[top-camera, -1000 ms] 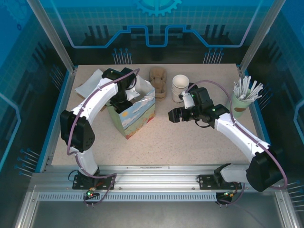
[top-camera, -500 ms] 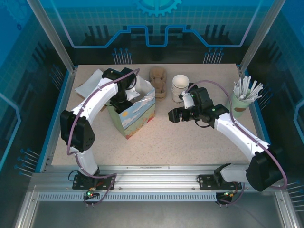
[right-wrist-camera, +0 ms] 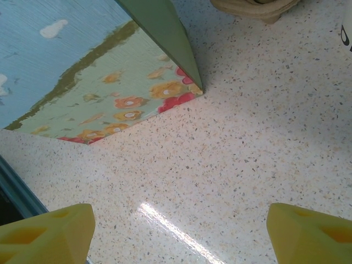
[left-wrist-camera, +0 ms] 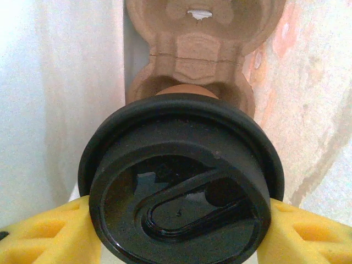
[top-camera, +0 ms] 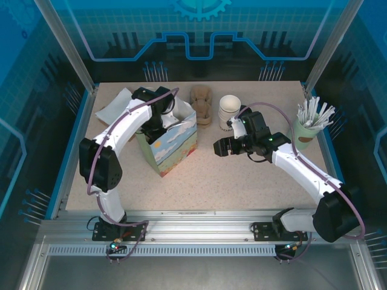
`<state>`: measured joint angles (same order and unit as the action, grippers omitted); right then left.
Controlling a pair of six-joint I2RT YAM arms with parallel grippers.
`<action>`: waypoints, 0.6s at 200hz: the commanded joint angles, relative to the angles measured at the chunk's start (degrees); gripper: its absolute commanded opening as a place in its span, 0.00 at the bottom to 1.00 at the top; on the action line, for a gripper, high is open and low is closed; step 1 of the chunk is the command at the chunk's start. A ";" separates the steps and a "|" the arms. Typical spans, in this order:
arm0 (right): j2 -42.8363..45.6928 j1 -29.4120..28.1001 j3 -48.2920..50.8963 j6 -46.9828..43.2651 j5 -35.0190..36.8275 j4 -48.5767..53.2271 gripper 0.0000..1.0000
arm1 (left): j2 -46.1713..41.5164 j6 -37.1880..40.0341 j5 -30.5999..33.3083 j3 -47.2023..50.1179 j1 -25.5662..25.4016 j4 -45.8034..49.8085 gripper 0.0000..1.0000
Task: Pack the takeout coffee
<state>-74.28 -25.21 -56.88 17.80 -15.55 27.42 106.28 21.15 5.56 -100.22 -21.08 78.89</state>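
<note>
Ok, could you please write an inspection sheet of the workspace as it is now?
Surface: speckled beige tabletop, no spills seen.
Job's things: brown paper cup with round black plastic lid, inside the flower-printed paper bag, above a brown pulp tray.
Clutter: stack of white cups, second pulp carrier, green cup of white stirrers, white paper sheets.
Grippers: left gripper shut on the cup; right gripper open over bare tabletop.
Cables: mauve cable along each arm, no snag seen.
Surroundings: aluminium frame posts, blue panels.
</note>
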 commanded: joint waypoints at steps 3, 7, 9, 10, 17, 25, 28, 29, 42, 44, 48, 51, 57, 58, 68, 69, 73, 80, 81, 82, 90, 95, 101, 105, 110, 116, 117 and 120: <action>-0.03 -0.98 -0.55 -0.93 -0.18 0.30 0.83 | 1.49 0.24 -0.59 -0.28 0.69 -0.33 0.49; -0.06 -0.98 -0.53 -0.93 -0.19 0.39 0.83 | 1.47 0.26 -0.63 -0.32 0.70 -0.32 0.49; -0.05 -0.98 -0.54 -0.93 -0.18 0.36 0.83 | 1.47 0.22 -0.64 -0.28 0.76 -0.38 0.49; -0.06 -0.94 -0.57 -0.93 -0.18 0.40 0.83 | 1.47 0.22 -0.64 -0.26 0.77 -0.40 0.49; -0.01 -0.98 -0.60 -0.93 -0.20 0.44 0.83 | 1.58 0.25 -0.73 -0.15 0.73 -0.58 0.49; 0.01 -0.95 -0.59 -0.98 -0.23 0.44 0.83 | 1.66 0.21 -0.73 -0.15 0.69 -0.68 0.49; 0.01 -0.98 -0.55 -1.01 -0.22 0.44 0.83 | 1.69 0.21 -0.73 -0.14 0.71 -0.67 0.49; 0.01 -0.98 -0.58 -1.01 -0.20 0.44 0.83 | 1.72 0.21 -0.73 -0.10 0.70 -0.67 0.49; 0.15 -0.98 -0.50 -1.06 -0.11 0.52 0.83 | 2.01 0.22 -0.85 -0.14 0.69 -0.80 0.49; 0.14 -0.98 -0.44 -1.03 -0.16 0.48 0.83 | 2.07 0.21 -0.82 -0.08 0.69 -0.77 0.49; 0.16 -0.98 -0.41 -1.02 -0.18 0.46 0.83 | 2.09 0.25 -0.82 0.02 0.69 -0.82 0.49; 0.12 -0.98 -0.38 -1.02 -0.13 0.44 0.83 | 2.16 0.17 -0.81 0.03 0.71 -0.78 0.49; 0.12 -0.98 -0.28 -0.97 -0.18 0.38 0.83 | 2.25 0.12 -0.82 0.07 0.75 -0.81 0.49; 0.11 -0.98 -0.31 -0.95 -0.18 0.32 0.83 | 2.26 0.12 -0.82 0.10 0.72 -0.83 0.49; 0.11 -0.98 -0.24 -0.93 -0.23 0.27 0.83 | 2.35 0.15 -0.73 0.35 0.69 -1.01 0.49; 0.06 -0.98 -0.20 -0.93 -0.29 0.27 0.83 | 2.35 0.13 -0.73 0.41 0.69 -1.02 0.49; 0.06 -1.03 -0.20 -0.93 -0.29 0.27 0.83 | 2.35 0.10 -0.81 0.39 0.69 -1.14 0.49; -0.02 -1.07 -0.24 -0.93 -0.31 0.20 0.83 | 2.44 0.16 -0.90 0.63 0.75 -1.32 0.49; -0.05 -1.07 -0.20 -0.88 -0.33 0.19 0.83 | 2.44 0.14 -0.90 0.64 0.72 -1.30 0.49; -0.06 -1.07 -0.22 -0.86 -0.35 0.18 0.83 | 2.44 0.18 -0.90 0.60 0.75 -1.29 0.49; -0.08 -1.07 -0.28 -0.84 -0.33 0.22 0.83 | 2.44 0.12 -0.97 0.66 0.76 -1.42 0.49; -0.11 -1.07 -0.28 -0.84 -0.41 0.18 0.83 | 2.54 0.14 -0.96 0.66 0.74 -1.40 0.49; -0.14 -1.13 -0.34 -0.84 -0.44 0.18 0.83 | 2.58 0.18 -0.99 0.74 0.70 -1.44 0.49; -0.16 -1.15 -0.41 -0.84 -0.44 0.26 0.83 | 2.66 0.23 -0.97 0.76 0.75 -1.53 0.49; -0.15 -1.15 -0.38 -0.84 -0.38 0.27 0.83 | 2.62 0.21 -0.94 0.76 0.76 -1.59 0.49; -0.09 -1.13 -0.50 -0.84 -0.33 0.27 0.83 | 2.62 0.25 -0.98 0.84 0.78 -1.64 0.49; -0.13 -1.14 -0.51 -0.84 -0.30 0.27 0.83 | 2.62 0.23 -0.99 0.88 0.78 -1.64 0.49; -0.07 -1.15 -0.48 -0.88 -0.35 0.27 0.83 | 2.62 0.21 -0.99 0.94 0.78 -1.68 0.49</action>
<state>-74.28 -25.26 -56.88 17.72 -15.55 27.44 108.07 21.15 5.56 -100.20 -21.08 78.46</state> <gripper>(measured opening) 0.829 0.636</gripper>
